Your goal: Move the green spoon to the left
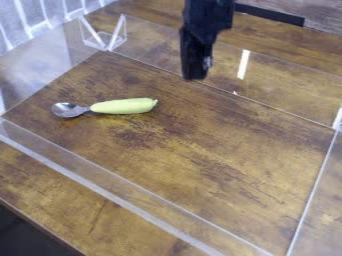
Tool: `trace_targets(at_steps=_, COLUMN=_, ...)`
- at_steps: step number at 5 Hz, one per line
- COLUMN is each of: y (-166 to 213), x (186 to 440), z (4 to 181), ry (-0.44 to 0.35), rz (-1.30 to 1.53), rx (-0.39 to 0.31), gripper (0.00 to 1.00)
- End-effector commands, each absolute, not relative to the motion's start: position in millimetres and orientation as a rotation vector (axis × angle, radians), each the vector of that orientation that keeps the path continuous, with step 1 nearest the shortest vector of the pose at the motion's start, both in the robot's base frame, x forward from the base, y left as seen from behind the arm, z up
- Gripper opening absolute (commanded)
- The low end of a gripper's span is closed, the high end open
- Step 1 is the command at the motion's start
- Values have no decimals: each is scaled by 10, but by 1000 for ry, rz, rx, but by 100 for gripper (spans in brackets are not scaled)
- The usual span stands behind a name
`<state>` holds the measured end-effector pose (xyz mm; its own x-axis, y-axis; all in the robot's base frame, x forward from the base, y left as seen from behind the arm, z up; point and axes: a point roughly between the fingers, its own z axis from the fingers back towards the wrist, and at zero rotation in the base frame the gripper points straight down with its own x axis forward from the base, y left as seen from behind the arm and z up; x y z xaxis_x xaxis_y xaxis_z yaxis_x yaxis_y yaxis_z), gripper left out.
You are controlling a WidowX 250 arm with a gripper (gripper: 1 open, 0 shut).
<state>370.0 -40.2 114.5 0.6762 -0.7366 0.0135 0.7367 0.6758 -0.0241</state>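
Observation:
The green spoon (106,106) lies flat on the wooden table at the left, its yellow-green handle pointing right and its silver bowl at the far left. My gripper (197,71) hangs above the table's back middle, to the right of and behind the spoon and well apart from it. Its black fingers are pressed together with nothing between them.
A low clear plastic wall (160,204) runs along the front and sides of the wooden table (214,150). A clear plastic stand (104,33) sits at the back left.

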Motion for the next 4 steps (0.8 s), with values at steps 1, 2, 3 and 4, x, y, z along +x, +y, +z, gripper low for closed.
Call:
trace_targets(at_steps=1, y=-544, x=3610, z=1264, ry=-126, rz=-854, rx=-29, gripper=0)
trace_targets(at_steps=2, y=-495, x=3685, z=1080, ry=-127, rz=-829, rx=-63, gripper=0)
trace_targets(at_steps=3, y=-406, x=3694, z=999, ry=-135, rz=-781, rx=-104, gripper=100)
trace_targets(at_steps=4, y=-307, x=3702, z=938, ry=-140, rz=-737, rx=-146, gripper=100)
